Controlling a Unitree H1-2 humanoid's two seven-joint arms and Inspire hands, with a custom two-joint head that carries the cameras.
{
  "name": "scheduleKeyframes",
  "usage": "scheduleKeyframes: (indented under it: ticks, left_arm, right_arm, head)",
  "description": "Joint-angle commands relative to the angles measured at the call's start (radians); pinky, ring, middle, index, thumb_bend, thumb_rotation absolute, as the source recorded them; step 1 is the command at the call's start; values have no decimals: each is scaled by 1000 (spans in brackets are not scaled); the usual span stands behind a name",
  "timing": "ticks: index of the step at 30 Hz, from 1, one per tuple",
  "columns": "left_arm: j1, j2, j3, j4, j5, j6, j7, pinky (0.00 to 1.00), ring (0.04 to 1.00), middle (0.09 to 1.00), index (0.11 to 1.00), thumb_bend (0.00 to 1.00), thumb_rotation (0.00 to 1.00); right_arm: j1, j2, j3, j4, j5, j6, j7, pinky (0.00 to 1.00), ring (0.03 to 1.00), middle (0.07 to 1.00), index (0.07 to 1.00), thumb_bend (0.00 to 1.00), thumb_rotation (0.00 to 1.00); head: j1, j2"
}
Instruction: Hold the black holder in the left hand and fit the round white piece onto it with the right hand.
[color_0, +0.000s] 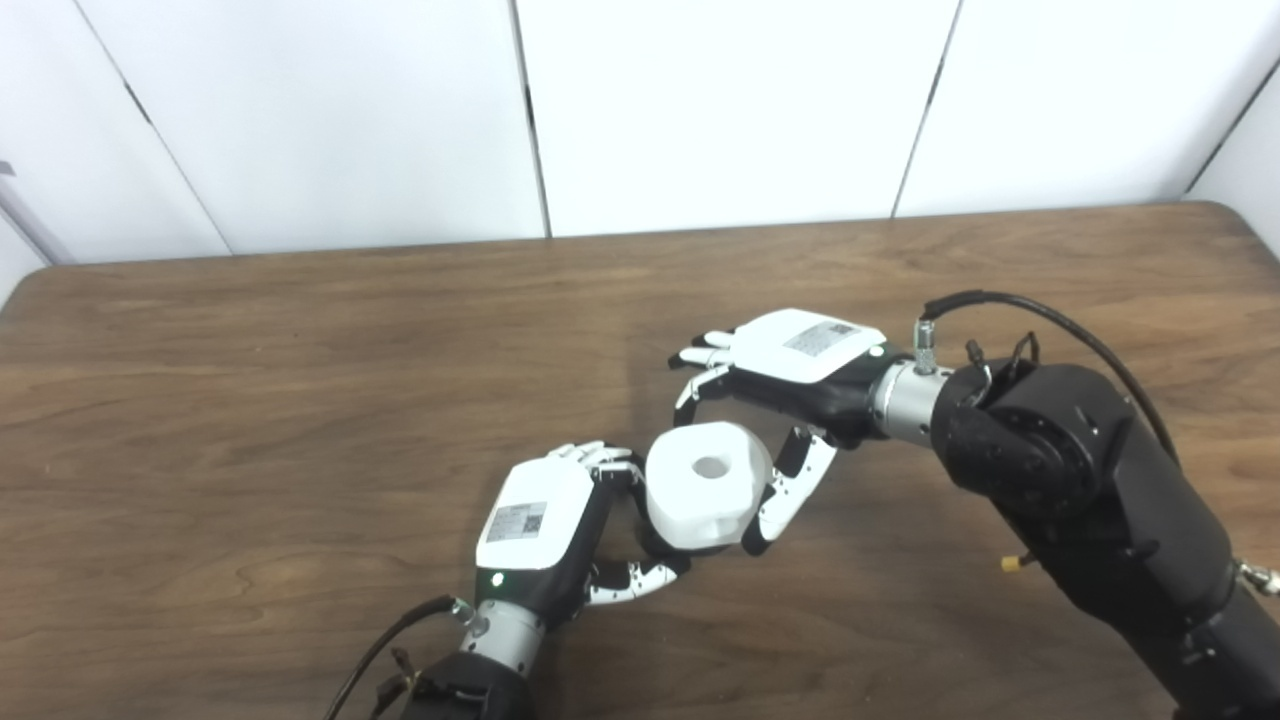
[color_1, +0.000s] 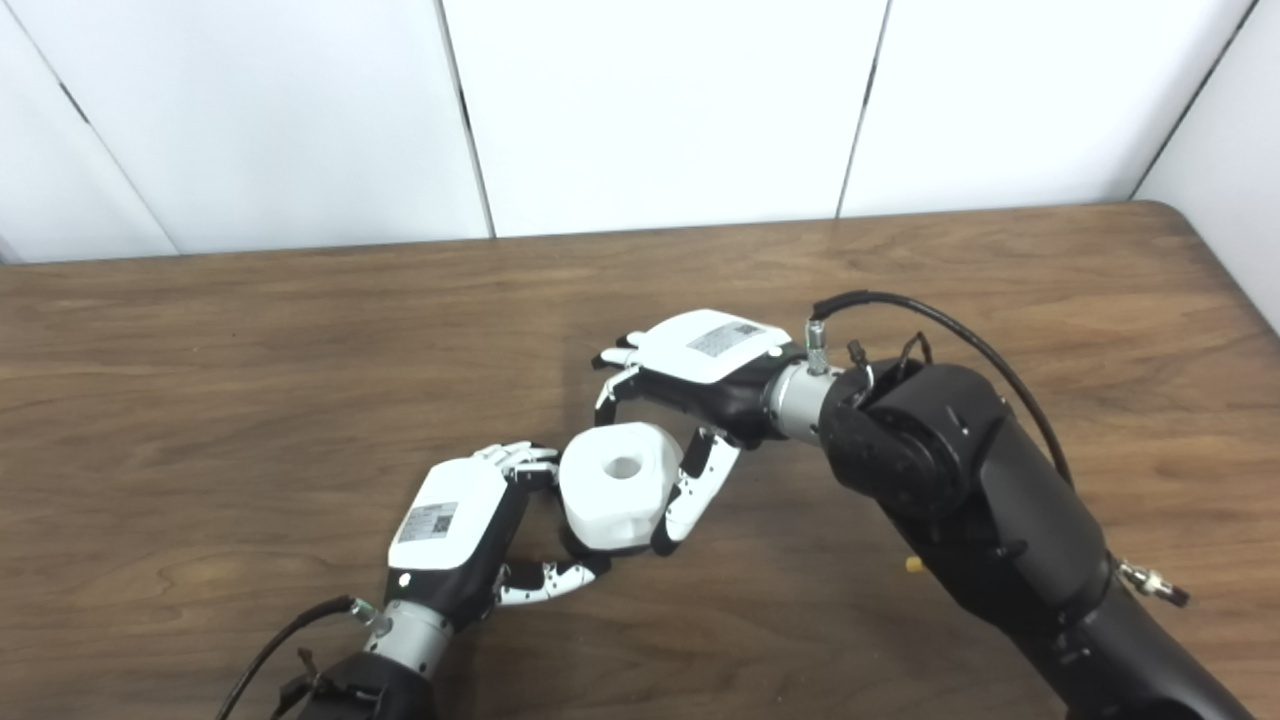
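I'm looking down at a dark brown wood-grain tabletop that fills most of my view, its far edge running straight across and its far right corner rounded. Behind it I've got a wall of plain white panels, split by thin dark seams, some upright, some slanting. Light is even and soft, with a faint sheen on the wood and only gentle shadows on it.

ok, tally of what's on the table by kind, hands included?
Round white piece: 1
Robot hands: 2, left hand and right hand
Black holder: 0 clearly visible, perhaps hidden under the white piece
Total: 3
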Motion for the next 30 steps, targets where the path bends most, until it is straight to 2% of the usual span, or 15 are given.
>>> scheduleKeyframes:
  ticks: [1,10,20,30]
  left_arm:
    - [9,2,-15,35,9,14,-54,849,845,779,488,520,50]
    - [5,2,-13,51,6,7,-40,845,841,778,488,520,49]
    - [3,5,-13,52,7,15,-52,851,844,783,488,519,49]
    - [0,7,-11,58,12,15,-46,844,837,776,488,519,49]
  right_arm:
    - [-49,-7,-24,-30,-1,-2,-6,1000,1000,967,773,1000,459]
    - [-72,-14,-53,-46,9,8,5,1000,1000,965,776,1000,480]
    - [-118,-32,-84,-98,25,79,93,1000,1000,978,801,1000,455]
    - [-137,-47,-123,-136,56,111,107,1000,1000,980,816,1000,468]
  head:
    - [-1,-1]
    - [2,-6]
    - [3,-11]
    - [3,-13]
